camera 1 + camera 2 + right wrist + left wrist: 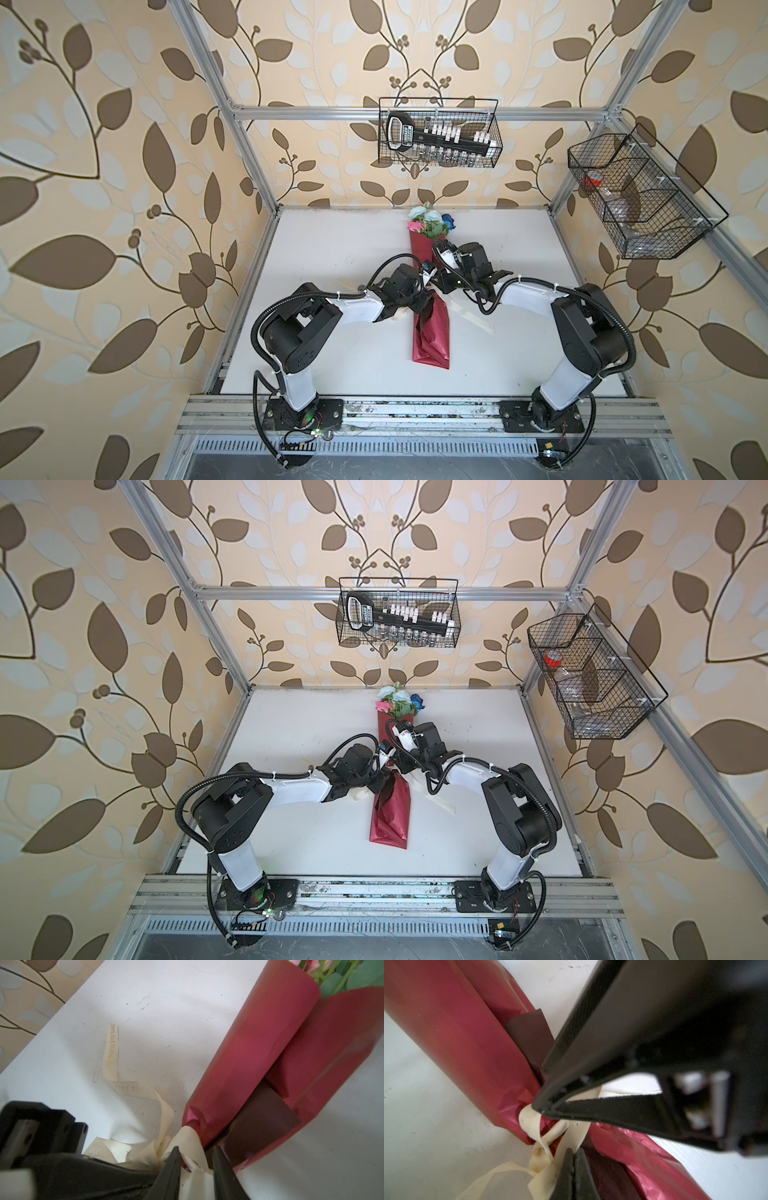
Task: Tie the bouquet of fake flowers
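The bouquet of fake flowers (pixel 428 220) (pixel 397 700) lies lengthwise on the white table, blooms toward the back wall, rolled in a shiny red wrapping sheet (pixel 432 336) (pixel 259 1053). A cream printed ribbon (pixel 533 1120) (pixel 112 1053) is looped and knotted round the pinched middle of the wrap. Both grippers meet over that knot. My left gripper (pixel 574 1150) is shut on a ribbon strand. My right gripper (pixel 195 1152) (pixel 538 1106) has its jaws a little apart, with ribbon lying between them. The stems are hidden inside the wrap.
A loose ribbon tail (pixel 473 318) trails right of the wrap. A wire basket (pixel 440 133) with a black tool hangs on the back wall. Another wire basket (pixel 640 195) hangs at the right. Aluminium frame posts (pixel 249 166) border the table (pixel 332 249).
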